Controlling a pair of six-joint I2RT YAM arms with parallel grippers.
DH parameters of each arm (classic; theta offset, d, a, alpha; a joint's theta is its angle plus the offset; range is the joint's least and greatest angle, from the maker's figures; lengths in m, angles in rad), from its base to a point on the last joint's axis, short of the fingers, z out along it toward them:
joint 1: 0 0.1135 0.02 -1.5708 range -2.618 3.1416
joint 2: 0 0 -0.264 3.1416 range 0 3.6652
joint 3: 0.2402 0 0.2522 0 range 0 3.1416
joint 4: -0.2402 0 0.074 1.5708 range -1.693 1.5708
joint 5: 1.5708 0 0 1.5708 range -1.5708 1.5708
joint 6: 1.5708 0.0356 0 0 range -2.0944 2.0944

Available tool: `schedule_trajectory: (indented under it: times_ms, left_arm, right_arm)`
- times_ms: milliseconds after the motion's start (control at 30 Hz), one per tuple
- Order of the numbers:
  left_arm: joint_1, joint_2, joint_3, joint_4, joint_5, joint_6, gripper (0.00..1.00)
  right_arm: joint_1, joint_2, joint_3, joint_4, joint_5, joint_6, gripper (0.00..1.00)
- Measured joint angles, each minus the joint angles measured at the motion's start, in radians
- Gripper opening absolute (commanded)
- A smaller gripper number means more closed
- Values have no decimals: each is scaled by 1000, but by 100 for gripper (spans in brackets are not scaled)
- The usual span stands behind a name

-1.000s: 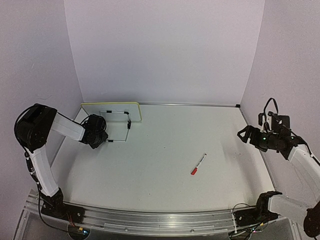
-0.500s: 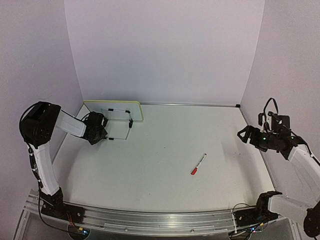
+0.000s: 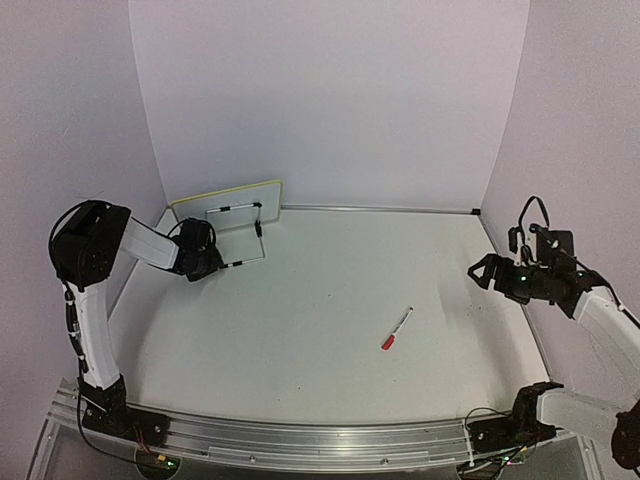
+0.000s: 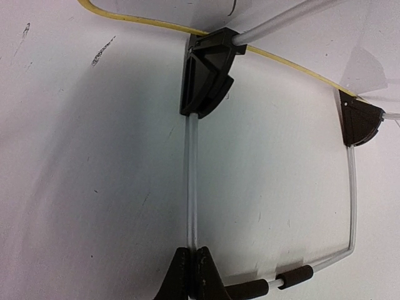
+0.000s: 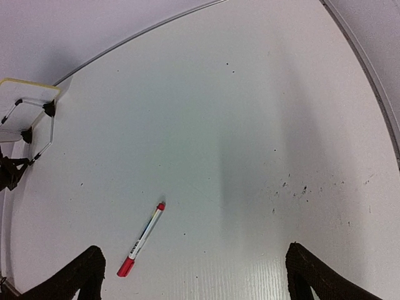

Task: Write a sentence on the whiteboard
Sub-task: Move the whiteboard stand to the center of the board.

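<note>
The whiteboard (image 3: pixel 228 200), white with a pale yellow rim (image 4: pixel 144 22), stands tilted up at the table's far left corner, near the wall. Its wire stand (image 3: pixel 245 236) juts toward me, fixed by two black clip feet (image 4: pixel 206 72). My left gripper (image 3: pixel 205 262) (image 4: pixel 192 253) is shut on the stand's thin metal rod (image 4: pixel 192 181) at its near left corner. The sentence is out of view. A marker (image 3: pixel 397 328) (image 5: pixel 142 239) with a red cap lies flat right of centre. My right gripper (image 3: pixel 480 272) (image 5: pixel 197 272) hovers open above the table's right side, apart from the marker.
Pale walls close in the table on three sides. A metal rail (image 3: pixel 300 440) runs along the near edge between the arm bases. Dark specks (image 5: pixel 294 187) mark the table on the right, near its raised right edge (image 5: pixel 375 81).
My left gripper closed on the stand's rod and drew slightly back and up. The whiteboard shifted back and turned slightly. The right arm shifted slightly left.
</note>
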Motion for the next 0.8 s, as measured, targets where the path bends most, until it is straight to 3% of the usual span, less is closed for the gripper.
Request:
schedule_trajectory:
  times_ms: [333,800]
  left_arm:
    - [-4,3,-35,91,69,6,0]
    - [-191,1,-56,127,99,13,0]
  right_arm:
    - [72,36,0,2,21,1,97]
    - [251,40,0,94,100,51,96]
